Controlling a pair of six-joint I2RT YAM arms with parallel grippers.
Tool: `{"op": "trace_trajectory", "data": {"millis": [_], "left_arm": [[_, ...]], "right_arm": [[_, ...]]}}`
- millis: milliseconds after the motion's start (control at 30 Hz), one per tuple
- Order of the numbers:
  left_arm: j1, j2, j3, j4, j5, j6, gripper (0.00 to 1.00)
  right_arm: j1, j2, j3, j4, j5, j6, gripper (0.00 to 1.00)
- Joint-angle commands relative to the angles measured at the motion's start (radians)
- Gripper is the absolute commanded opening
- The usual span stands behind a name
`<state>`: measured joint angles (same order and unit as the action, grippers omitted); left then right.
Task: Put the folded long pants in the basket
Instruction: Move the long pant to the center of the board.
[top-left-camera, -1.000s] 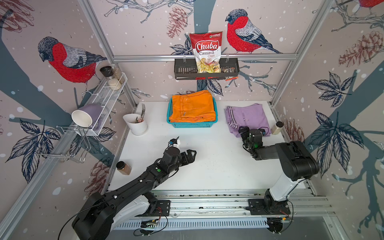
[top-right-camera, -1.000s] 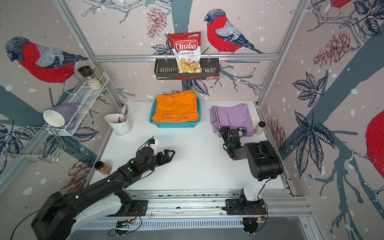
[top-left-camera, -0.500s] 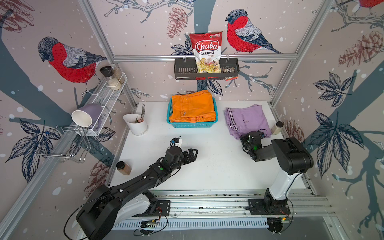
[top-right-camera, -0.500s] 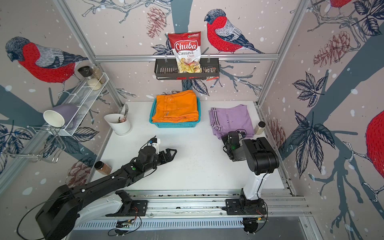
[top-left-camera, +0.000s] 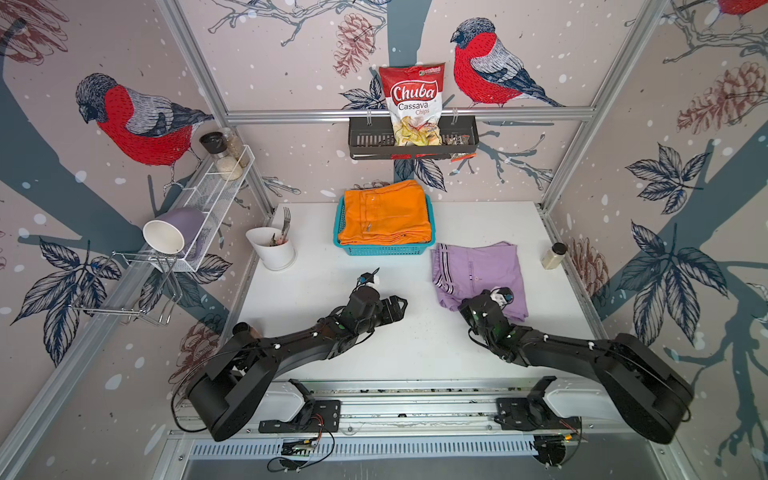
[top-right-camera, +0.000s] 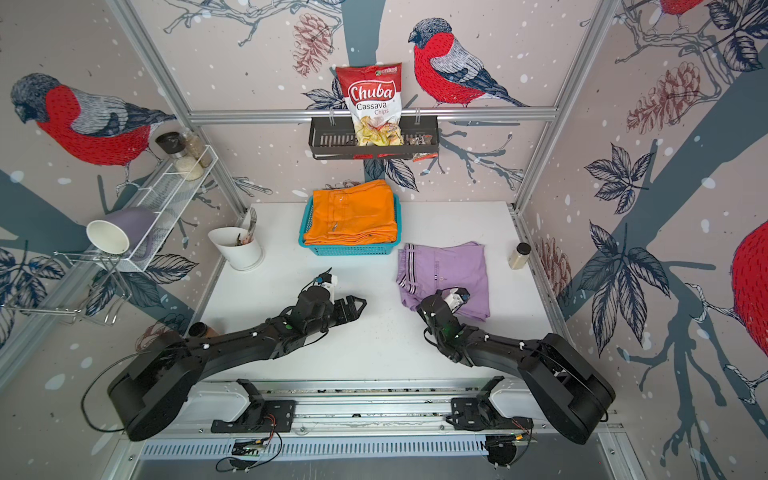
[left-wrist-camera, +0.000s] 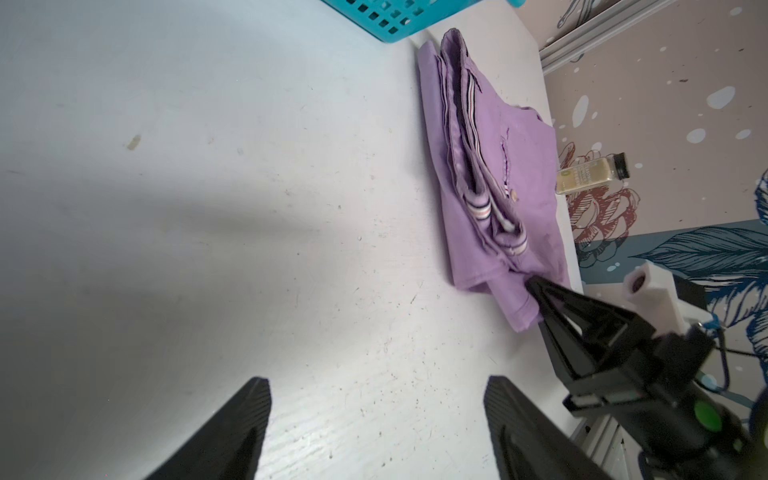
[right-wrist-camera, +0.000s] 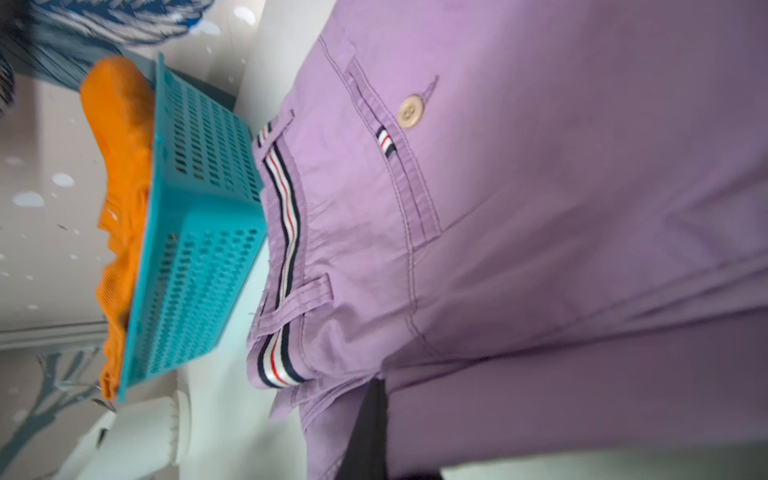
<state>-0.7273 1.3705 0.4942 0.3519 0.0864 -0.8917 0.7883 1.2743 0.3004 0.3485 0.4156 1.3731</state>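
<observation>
Lilac cloth is met first in the left wrist view: the lilac pants (left-wrist-camera: 490, 174) are laid folded on the white table (left-wrist-camera: 208, 208), ahead of the left gripper (left-wrist-camera: 374, 382) and toward the right arm. The left gripper's jaws are spread wide over bare table, with nothing between them. The right gripper (left-wrist-camera: 535, 291) is seen with its tips pressed together on the corner of the lilac pants nearest to it, and a fold of cloth is pinched there. A small bottle (left-wrist-camera: 590, 176) is seen beyond the pants, by the wall. A corner of the basket (left-wrist-camera: 399, 20) is caught farther ahead.

In the right wrist view, most of the frame is filled by the lilac pants, and their striped waistband and buttoned pocket are shown. One dark finger (right-wrist-camera: 370, 424) is pressed against the cloth's edge. The basket is placed past the waistband end, just beside it; whether they touch cannot be told. The orange pants (right-wrist-camera: 124, 174) are heaped above its rim.

In both top views, the orange pants (top-left-camera: 386, 216) are held in the basket (top-left-camera: 386, 250), well ahead of the left gripper. The lilac pants (top-right-camera: 446, 270) are spread on the table, ahead of the right gripper, their near edge hidden under it. A white cup (top-left-camera: 272, 253) holding cutlery is stood beside the basket, on the left gripper's outer side.
</observation>
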Motion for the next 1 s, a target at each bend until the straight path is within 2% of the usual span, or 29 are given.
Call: {"op": "trace_trajectory", "data": {"millis": [0, 200, 300, 667, 767, 867, 967], "left_arm": [[-0.019, 0.057, 0.033, 0.076, 0.010, -0.016, 0.90], [-0.038, 0.200, 0.108, 0.104, 0.010, -0.027, 0.92], [-0.040, 0.275, 0.146, 0.107, 0.005, -0.034, 0.92], [-0.044, 0.465, 0.256, 0.158, 0.052, -0.050, 0.88], [-0.049, 0.503, 0.284, 0.157, 0.059, -0.050, 0.85], [-0.051, 0.536, 0.310, 0.142, 0.061, -0.051, 0.79], [-0.052, 0.567, 0.336, 0.116, 0.052, -0.056, 0.64]], "right_arm": [[0.098, 0.000, -0.042, -0.051, 0.114, 0.093, 0.00], [0.314, 0.049, -0.073, -0.016, 0.225, 0.153, 0.00], [0.388, 0.057, -0.066, -0.017, 0.276, 0.155, 0.00], [0.511, 0.059, -0.054, -0.006, 0.343, 0.141, 0.00], [0.515, 0.056, -0.055, -0.002, 0.341, 0.133, 0.00], [0.517, 0.042, -0.062, 0.033, 0.331, 0.084, 0.08], [0.517, 0.022, -0.079, 0.075, 0.313, 0.043, 0.15]]}}
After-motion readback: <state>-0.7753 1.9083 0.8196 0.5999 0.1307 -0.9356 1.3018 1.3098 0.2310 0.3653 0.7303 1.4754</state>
